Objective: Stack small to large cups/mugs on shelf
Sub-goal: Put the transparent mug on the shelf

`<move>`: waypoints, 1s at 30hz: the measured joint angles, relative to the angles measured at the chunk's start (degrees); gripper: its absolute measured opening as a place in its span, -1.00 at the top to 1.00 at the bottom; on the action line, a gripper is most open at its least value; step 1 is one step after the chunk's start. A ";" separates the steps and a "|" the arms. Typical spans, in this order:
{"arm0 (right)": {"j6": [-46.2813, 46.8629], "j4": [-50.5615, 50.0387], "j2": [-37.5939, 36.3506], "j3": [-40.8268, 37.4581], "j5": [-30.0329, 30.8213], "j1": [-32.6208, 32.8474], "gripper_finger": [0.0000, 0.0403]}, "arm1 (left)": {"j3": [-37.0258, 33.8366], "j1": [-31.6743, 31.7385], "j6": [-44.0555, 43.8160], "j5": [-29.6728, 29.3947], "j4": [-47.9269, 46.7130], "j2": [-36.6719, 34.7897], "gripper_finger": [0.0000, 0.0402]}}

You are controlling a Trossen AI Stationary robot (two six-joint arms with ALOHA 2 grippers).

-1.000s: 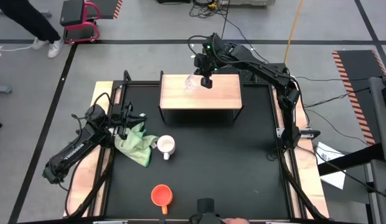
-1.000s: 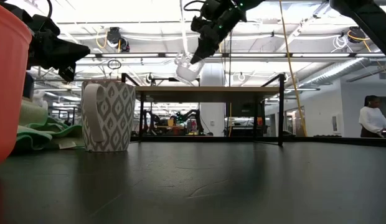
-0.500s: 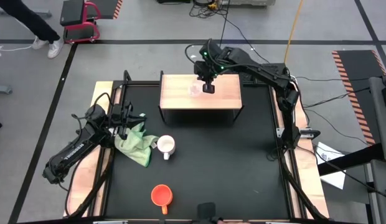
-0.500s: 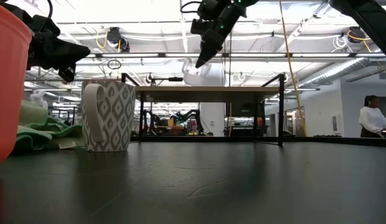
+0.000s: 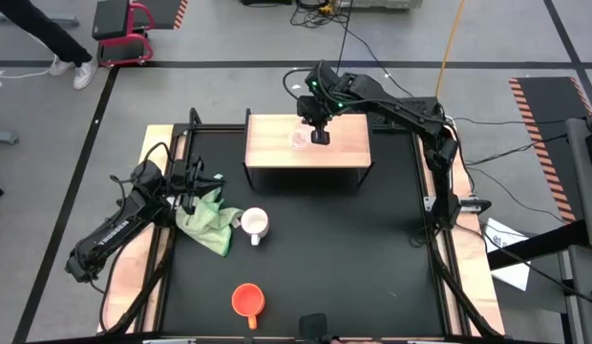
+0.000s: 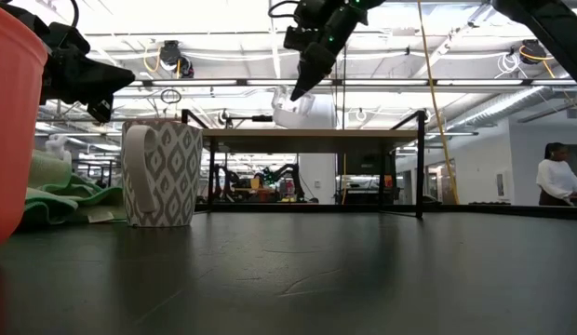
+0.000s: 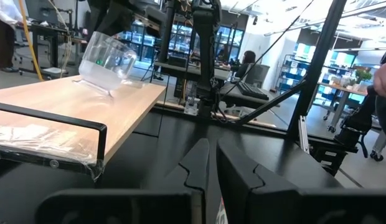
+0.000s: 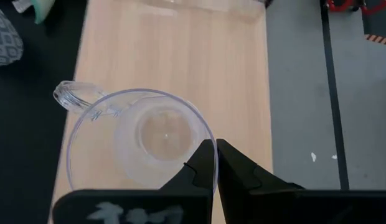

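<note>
The small clear glass cup (image 5: 298, 139) is at the far middle of the wooden-topped shelf (image 5: 339, 148), mouth up and tilted, held by my right gripper (image 5: 318, 135), which is shut on it. In the low view the cup (image 6: 293, 112) hangs just over the shelf top (image 6: 363, 134). The white patterned mug (image 5: 255, 225) stands upright on the black table beside a green cloth. Near the table's near edge stands the orange mug (image 5: 246, 300), also upright. My left gripper (image 5: 202, 180) waits shut above the cloth at the table's left side. My right gripper pinches the glass cup's rim (image 8: 202, 142), opposite its handle (image 8: 71, 95), one finger inside the mouth and one outside. The fingers (image 8: 205, 163) come from above, pointing down. The cup hangs tilted below them; in the left wrist view its base edge (image 7: 111, 91) looks at the shelf top.
A green cloth (image 5: 208, 220) lies crumpled at the table's left, between my left arm and the white mug. The shelf stands on thin black legs (image 6: 421, 167) at the far middle. Black tabletop (image 5: 353, 258) spreads between shelf and near edge. A person (image 6: 556, 177) sits far off in the room.
My right gripper has come down and slightly toward the near edge over the shelf, carrying the glass cup. The cup has sunk from a little above the shelf top to close over it, still tilted. In the last half second it has held still.
</note>
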 joint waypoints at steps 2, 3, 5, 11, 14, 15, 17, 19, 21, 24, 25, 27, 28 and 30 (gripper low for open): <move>-0.13 0.00 0.00 0.00 -0.11 0.23 1.00 | 0.02 0.00 0.00 0.00 0.00 0.00 0.85; -0.50 -0.16 0.00 0.00 -0.11 0.38 1.00 | 0.00 0.00 0.00 0.00 -0.02 -0.01 0.85; -0.95 -0.36 0.00 0.00 -0.13 0.60 1.00 | 0.00 0.00 0.00 -0.01 -0.30 0.01 0.85; -0.53 -0.22 0.24 0.00 -0.29 0.94 1.00 | 0.00 0.00 0.59 -0.48 -0.92 -0.01 0.85; -0.02 -0.17 0.44 -0.02 -1.87 0.98 1.00 | 0.00 0.00 0.59 -0.48 -0.90 0.00 0.85; -0.02 -0.08 0.80 -0.02 -2.56 1.19 1.00 | 0.00 -0.01 0.63 -0.48 -0.89 0.00 0.85; 0.04 0.16 1.15 -0.02 -3.24 1.38 1.00 | 0.00 0.00 1.00 -0.48 -0.88 0.01 0.85; 0.04 0.18 1.57 0.00 -3.23 1.69 1.00 | 0.01 -0.02 1.04 -0.50 -0.90 -0.01 0.85; 0.05 0.14 1.91 0.02 -3.26 1.73 1.00 | 0.00 0.00 1.05 -0.48 -0.90 -0.01 0.85; 0.03 -0.05 2.03 0.02 -2.55 2.08 1.00 | 0.00 -0.02 1.16 -0.50 -1.28 -0.01 0.85; -0.23 -0.24 2.00 0.02 -1.34 2.41 1.00 | 0.00 0.00 1.16 -0.50 -1.29 -0.01 0.85; -1.14 -1.38 1.72 0.02 1.98 3.08 1.00 | 0.00 0.00 1.16 -0.50 -1.29 -0.01 0.85; -1.40 -1.94 1.58 0.02 3.58 3.39 1.00 | 0.00 -0.02 1.16 -0.48 -1.35 0.01 0.85; -1.71 -3.35 1.44 0.04 6.05 3.85 1.00 | 0.00 0.00 1.18 -0.50 -1.33 -0.01 0.85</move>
